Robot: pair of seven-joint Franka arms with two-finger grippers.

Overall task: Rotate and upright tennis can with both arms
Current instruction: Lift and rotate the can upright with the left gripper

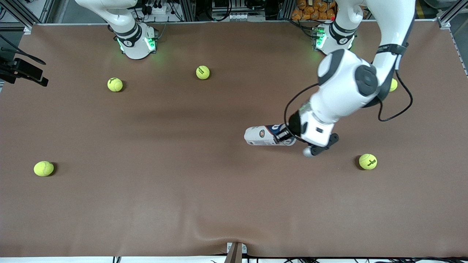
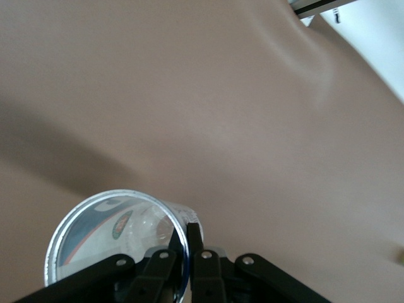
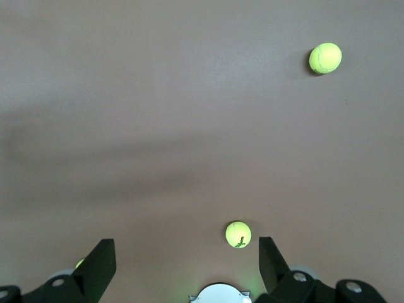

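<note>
Front view, centre-right of frame: tennis can point(image 1: 264, 136) held on its side above the brown table point(image 1: 153, 197), long axis running across the frame, one end pointing toward the right arm's end of the table. The left gripper point(image 1: 284, 136) has hold of the can at its other end. In the left wrist view, lower left of frame, the two fingers point(image 2: 195, 238) are nearly together with the silvery rim point(image 2: 60, 235) and thin clear wall pinched between them, one finger inside the mouth and one outside (a rim pinch, not a wrap round the body).

The right arm waits near its base at upper left of the front view. In the right wrist view its gripper point(image 3: 187, 268) hangs high over bare table with fingers spread wide, holding nothing; one tennis ball point(image 3: 238, 234) shows between them far below.

Step in hand, as judged: rotating the can toward upright. To do it well:
- Keep pinch firm; thin wall prob. flexes and may slip.
- Pivot clear of the table, slowly, w/o dragging.
- Bring the right gripper to steady the body before the can nears vertical.
- Watch the nearby ball point(image 1: 367, 161) at lower right of centre; it shouldn't be struck.
</note>
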